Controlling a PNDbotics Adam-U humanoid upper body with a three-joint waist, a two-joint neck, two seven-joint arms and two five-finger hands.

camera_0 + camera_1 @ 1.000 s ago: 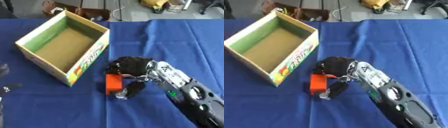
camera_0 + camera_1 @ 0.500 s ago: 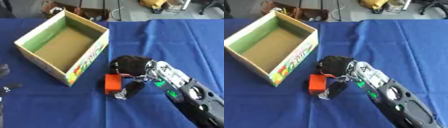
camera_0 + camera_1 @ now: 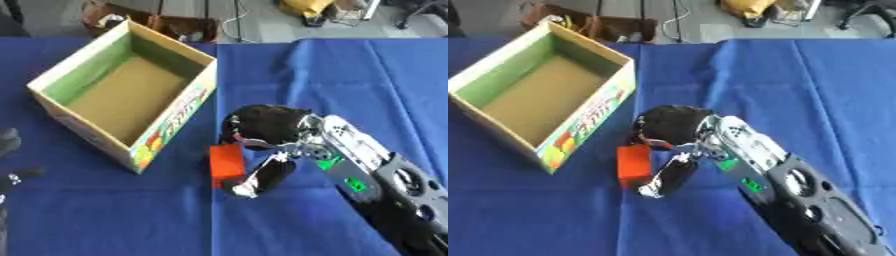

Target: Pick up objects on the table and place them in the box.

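While upright in right hand (image 3: 262,131) — orange block (image 3: 227,163).

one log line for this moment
right hand | fingers curled on orange block | on blue cloth | box empty | left hand partly seen

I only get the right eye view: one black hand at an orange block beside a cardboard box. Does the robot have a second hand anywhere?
Observer: Yes. The left eye view shows the left hand as a dark shape at the picture's left edge, cut off by the frame.
Operator: Is it touching the box?
Observer: No. It lies apart from the cardboard box, with bare blue tablecloth between them, and it is nearer the robot than the box's left corner.
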